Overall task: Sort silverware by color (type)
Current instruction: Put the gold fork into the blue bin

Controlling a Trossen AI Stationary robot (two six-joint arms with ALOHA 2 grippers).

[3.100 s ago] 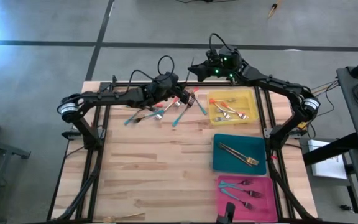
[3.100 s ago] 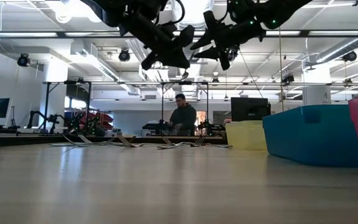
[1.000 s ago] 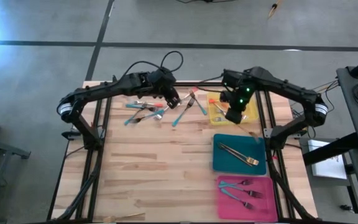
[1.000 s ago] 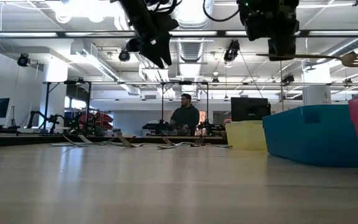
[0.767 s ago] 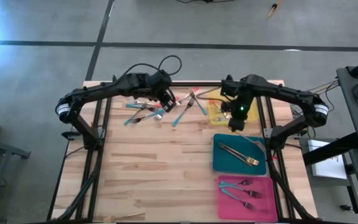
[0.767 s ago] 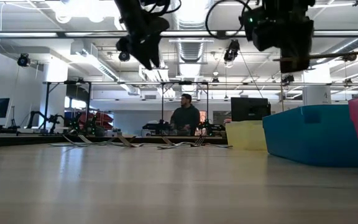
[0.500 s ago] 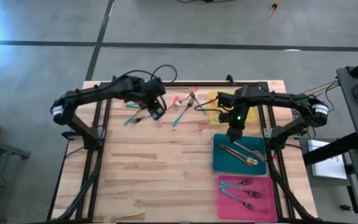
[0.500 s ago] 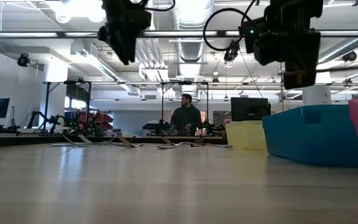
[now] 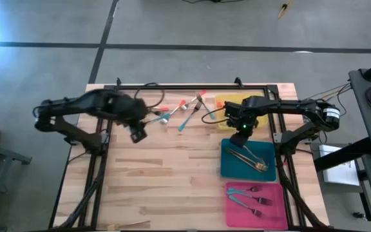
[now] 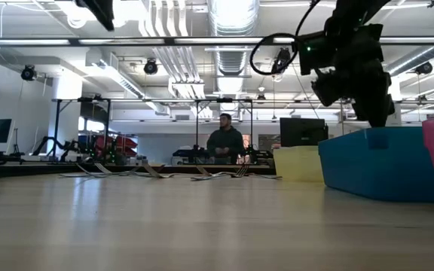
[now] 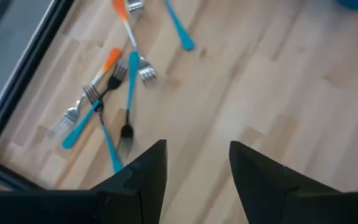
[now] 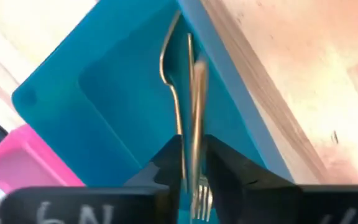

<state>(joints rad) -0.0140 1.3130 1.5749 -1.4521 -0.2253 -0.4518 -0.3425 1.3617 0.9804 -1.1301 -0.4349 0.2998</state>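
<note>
While blurred gold fork (image 12: pixel 196 112) sits between right gripper (image 12: pixel 191 163) jaws over teal tray (image 12: pixel 110 106), grip unclear, left gripper (image 11: pixel 194 165) jaws spread, empty.

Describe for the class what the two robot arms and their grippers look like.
Both arms are dark and jointed, with black cables looping along them and pale bands at the base joints. The left gripper has two broad black fingers. The right gripper has like fingers, handwritten white lettering below them, and green lights near its wrist.

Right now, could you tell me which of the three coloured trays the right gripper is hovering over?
The teal tray, the middle one. The right gripper is above its edge nearest the yellow tray; the pink tray lies beyond.
</note>
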